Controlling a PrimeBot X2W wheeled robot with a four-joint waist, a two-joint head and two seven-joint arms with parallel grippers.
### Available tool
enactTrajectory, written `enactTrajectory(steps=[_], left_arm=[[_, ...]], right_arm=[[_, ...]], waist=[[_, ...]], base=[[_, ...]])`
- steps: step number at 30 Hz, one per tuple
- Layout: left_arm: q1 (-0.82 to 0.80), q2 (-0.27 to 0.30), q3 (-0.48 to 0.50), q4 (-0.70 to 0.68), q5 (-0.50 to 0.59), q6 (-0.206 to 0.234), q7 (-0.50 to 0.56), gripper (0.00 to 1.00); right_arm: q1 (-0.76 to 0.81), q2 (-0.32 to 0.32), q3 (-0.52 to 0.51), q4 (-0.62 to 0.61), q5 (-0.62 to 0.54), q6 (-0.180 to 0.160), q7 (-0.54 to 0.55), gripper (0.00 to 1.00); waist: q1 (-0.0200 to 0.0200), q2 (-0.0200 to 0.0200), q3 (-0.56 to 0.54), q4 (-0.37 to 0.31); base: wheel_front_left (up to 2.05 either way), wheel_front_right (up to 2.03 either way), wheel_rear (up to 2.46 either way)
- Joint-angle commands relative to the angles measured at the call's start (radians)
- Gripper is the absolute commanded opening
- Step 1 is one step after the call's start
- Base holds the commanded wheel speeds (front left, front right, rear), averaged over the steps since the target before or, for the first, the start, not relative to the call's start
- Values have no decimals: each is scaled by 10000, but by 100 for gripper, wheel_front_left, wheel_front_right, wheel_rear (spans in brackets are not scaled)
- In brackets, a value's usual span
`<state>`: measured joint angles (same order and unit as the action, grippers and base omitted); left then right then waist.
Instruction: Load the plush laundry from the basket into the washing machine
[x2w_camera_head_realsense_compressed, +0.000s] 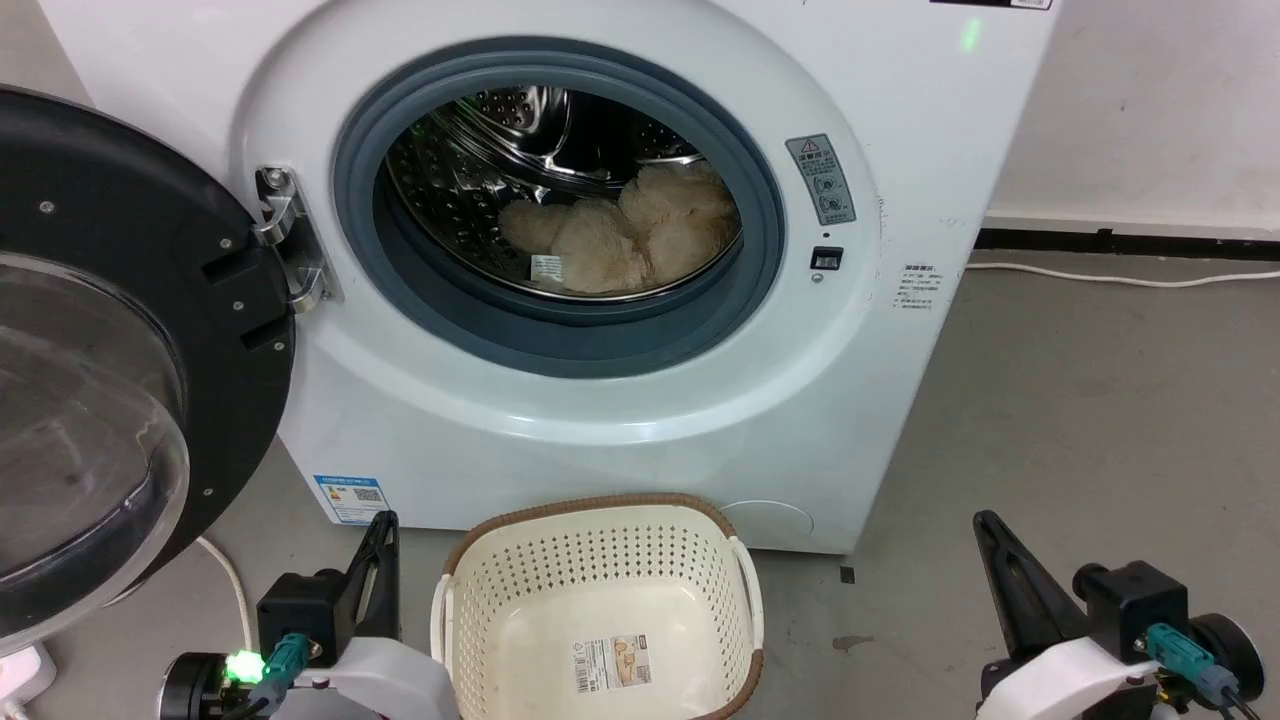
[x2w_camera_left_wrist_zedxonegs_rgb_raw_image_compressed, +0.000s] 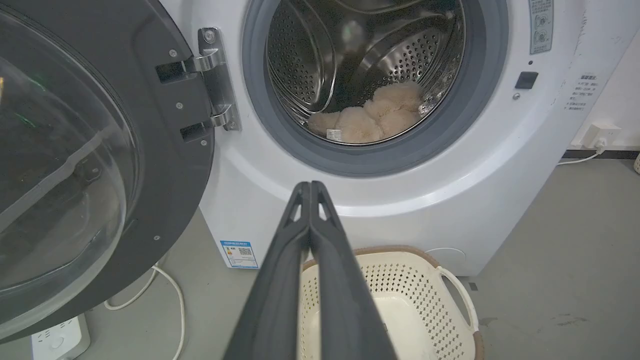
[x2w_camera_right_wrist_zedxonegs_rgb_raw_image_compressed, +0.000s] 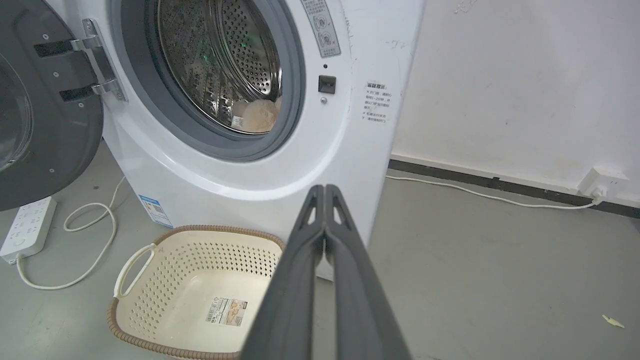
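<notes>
The left end effector (x2w_camera_left_wrist_zedxonegs_rgb_raw_image_compressed: 310, 191) and right end effector (x2w_camera_right_wrist_zedxonegs_rgb_raw_image_compressed: 325, 194) are both empty, each with its fingers pressed together.

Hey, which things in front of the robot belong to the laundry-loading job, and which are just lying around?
For the job:
plush laundry, already inside the machine
washing machine, its door open
basket, standing in front of the machine

Just lying about:
power strip
wall socket
small pale scrap

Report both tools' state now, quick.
Left tool: closed, holding nothing.
Right tool: closed, holding nothing.
</notes>
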<state>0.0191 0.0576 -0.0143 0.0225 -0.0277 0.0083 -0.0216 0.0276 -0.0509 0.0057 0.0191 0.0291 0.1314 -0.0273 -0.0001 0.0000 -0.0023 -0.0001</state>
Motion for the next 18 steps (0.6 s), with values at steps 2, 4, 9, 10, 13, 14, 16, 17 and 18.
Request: enactTrajectory(steps=[2,4,9,10,13,14,16,17,18], left_arm=[[-161,-22,63,-94,114,-44,62,0],[-167,-32,79,-120,147,-52,93,0],[-182,-58,119,-186,229,-72,170,0],[-185,-64,127,-200,245,-76,186,0],[-191,-74,143,-225,277,-83,216,0],[-191,-74,143,-225,277,-83,216,0],[-191,-74,143,-225,277,-83,216,0],[-191,-74,143,-225,277,-83,216,0],[-191,-74,143,-225,277,-83,216,0]], right_arm=[[-165,7,-31,-100,-116,-7,69,0],[-188,7,-36,-119,-151,-7,110,0],[-243,7,-49,-164,-239,-7,213,0],[-254,7,-51,-173,-256,-7,233,0],[-276,7,-57,-191,-291,-7,273,0],[-276,7,-57,-191,-291,-7,273,0],[-276,7,-57,-191,-291,-7,273,0],[-276,7,-57,-191,-291,-7,273,0],[-276,7,-57,-191,-291,-7,273,0]], waist=[[1,0,4,0],[1,0,8,0],[1,0,17,0],[1,0,19,1],[1,0,23,1],[1,0,23,1],[1,0,23,1],[1,0,23,1],[1,0,23,1]], base=[[0,0,0],[0,0,0],[0,0,0],[0,0,0],[0,0,0],[0,0,0],[0,0,0],[0,0,0],[0,0,0]])
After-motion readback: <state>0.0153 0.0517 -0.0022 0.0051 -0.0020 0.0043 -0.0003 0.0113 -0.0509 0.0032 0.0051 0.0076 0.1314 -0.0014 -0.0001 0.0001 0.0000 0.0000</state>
